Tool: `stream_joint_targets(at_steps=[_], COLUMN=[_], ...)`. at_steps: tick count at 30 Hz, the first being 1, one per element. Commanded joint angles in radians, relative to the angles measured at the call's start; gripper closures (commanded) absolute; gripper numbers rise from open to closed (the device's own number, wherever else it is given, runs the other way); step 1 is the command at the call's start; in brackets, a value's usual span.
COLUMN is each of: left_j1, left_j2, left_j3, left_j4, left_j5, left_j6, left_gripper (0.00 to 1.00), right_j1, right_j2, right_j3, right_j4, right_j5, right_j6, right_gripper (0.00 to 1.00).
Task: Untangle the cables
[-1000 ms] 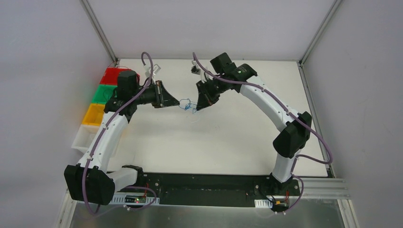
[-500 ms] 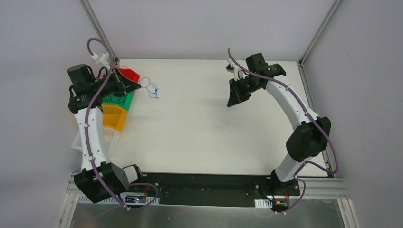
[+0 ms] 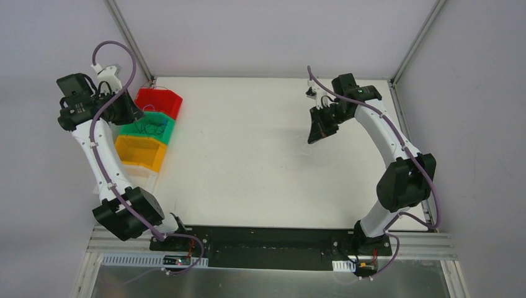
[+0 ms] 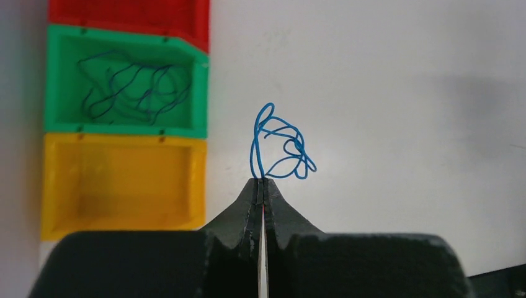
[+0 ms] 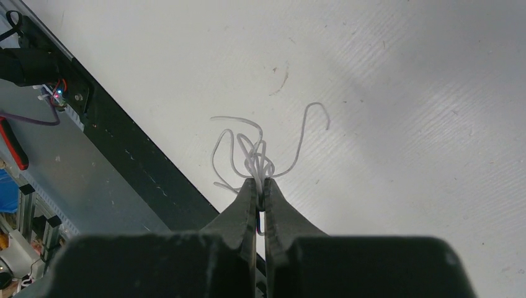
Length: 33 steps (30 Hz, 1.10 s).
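Observation:
The cables are in two parts. A looped blue cable sticks out of my left gripper, which is shut on it; in the top view that gripper is at the far left by the bins. A knot of thin white cable juts from my right gripper, which is shut on it above the table; in the top view it is at the back right. More blue cables lie in the green bin.
A red bin, the green bin and a yellow bin stand in a row along the left edge of the white table. The black base rail runs along the near edge.
The two grippers were close together mid-table on one tangle. The left arm has swung far left with the blue cable, and the right arm has moved right with the white one.

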Motion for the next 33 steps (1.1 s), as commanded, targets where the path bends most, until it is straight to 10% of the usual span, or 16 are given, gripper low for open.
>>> stream_joint_targets(at_steps=[1,21,26,33], left_j1=[0.081,0.256,0.228,0.072], left_j2=[0.020,0.244,0.206,-0.054], left_j3=[0.004,-0.035,-0.039,-0.155], left_j4=[-0.191,-0.001,-0.001,-0.003], left_j5=[-0.289,-0.301,-0.265,0.252], left_j6=[0.255,0.285,0.278,0.111], left_gripper=[1.00,1.00,0.51,0.28], right_j1=[0.005,0.141,0.177,0.226], right_j2=[-0.051,0.096,0.096,0.120], right_j3=[0.027,0.315,0.353,0.457], right_j4=[-0.005,0.027,0.041,0.102], right_j5=[-0.046,-0.133,-0.148,-0.235], right_j6=[0.021,0.208,0.249,0.365], right_gripper=[1.00,1.00,1.00,1.00])
